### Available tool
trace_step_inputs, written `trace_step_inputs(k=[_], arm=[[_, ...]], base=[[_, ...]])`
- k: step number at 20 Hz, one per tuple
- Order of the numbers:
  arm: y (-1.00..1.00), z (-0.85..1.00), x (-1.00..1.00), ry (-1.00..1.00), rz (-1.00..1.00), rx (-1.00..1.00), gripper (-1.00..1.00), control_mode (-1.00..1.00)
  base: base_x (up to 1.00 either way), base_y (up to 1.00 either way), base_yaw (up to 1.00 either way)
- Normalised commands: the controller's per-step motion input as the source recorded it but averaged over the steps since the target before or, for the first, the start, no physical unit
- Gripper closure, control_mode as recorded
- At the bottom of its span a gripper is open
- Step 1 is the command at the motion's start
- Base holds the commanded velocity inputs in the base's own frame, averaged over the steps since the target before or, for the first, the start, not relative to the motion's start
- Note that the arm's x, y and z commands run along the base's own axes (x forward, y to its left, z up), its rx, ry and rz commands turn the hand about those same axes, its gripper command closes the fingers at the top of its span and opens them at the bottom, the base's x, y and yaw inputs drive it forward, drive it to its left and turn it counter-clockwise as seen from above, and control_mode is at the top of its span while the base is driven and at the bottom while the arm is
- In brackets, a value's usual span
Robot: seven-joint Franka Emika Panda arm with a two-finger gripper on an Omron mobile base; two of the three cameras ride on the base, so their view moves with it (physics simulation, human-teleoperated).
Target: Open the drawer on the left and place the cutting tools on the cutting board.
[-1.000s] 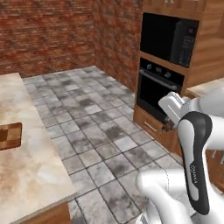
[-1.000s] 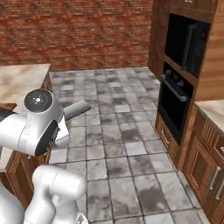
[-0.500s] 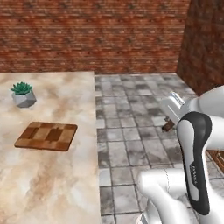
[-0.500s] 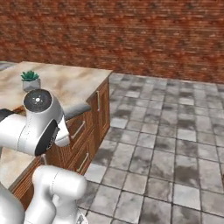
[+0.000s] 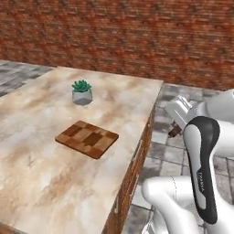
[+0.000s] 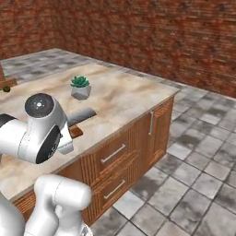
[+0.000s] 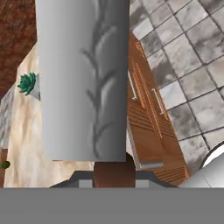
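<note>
over on the counter (image 5: 41,183), left of the arm, the cutting board (image 5: 87,138) lies flat and bare. the gripper (image 7: 114,173) is pinching a broad grey knife (image 7: 83,78) by its brown handle, blade pointing away along the hand. next the blade must travel left, over the board.

Red brick wall (image 5: 137,41) all along the back. Grey stone tile floor (image 6: 203,152), some tiles dark and some light. Big bench (image 5: 41,151) with a smooth marble top in cream and light brown. Red-brown wooden cupboards (image 6: 138,147) under that top, with silver bar handles lying flat and one standing up on a door. Small green spiky plant (image 5: 82,91) in a grey pot, sitting on the bench near the far end. Soft, even light everywhere, with faint shadows on the top and on the floor.
</note>
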Motion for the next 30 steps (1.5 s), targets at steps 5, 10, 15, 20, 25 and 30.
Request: trace_step_inputs(k=[5, 10, 15, 20, 25, 30], arm=[[0.00, 0.00, 0.00, 0.00, 0.00, 0.00, 1.00, 1.00], [0.00, 0.00, 0.00, 0.00, 0.00, 0.00, 1.00, 1.00], [0.00, 0.00, 0.00, 0.00, 0.00, 0.00, 1.00, 1.00], [0.00, 0.00, 0.00, 0.00, 0.00, 0.00, 1.00, 1.00], [0.00, 0.00, 0.00, 0.00, 0.00, 0.00, 1.00, 1.00], [0.00, -0.11, 0.80, 0.12, 0.05, 0.00, 1.00, -1.00]], base=[[0.51, -0.30, 0.73], [0.29, -0.51, 0.68], [0.63, -0.42, 0.52], [0.70, -0.35, 0.29], [0.97, -0.16, 0.16], [0.20, -0.02, 0.03]])
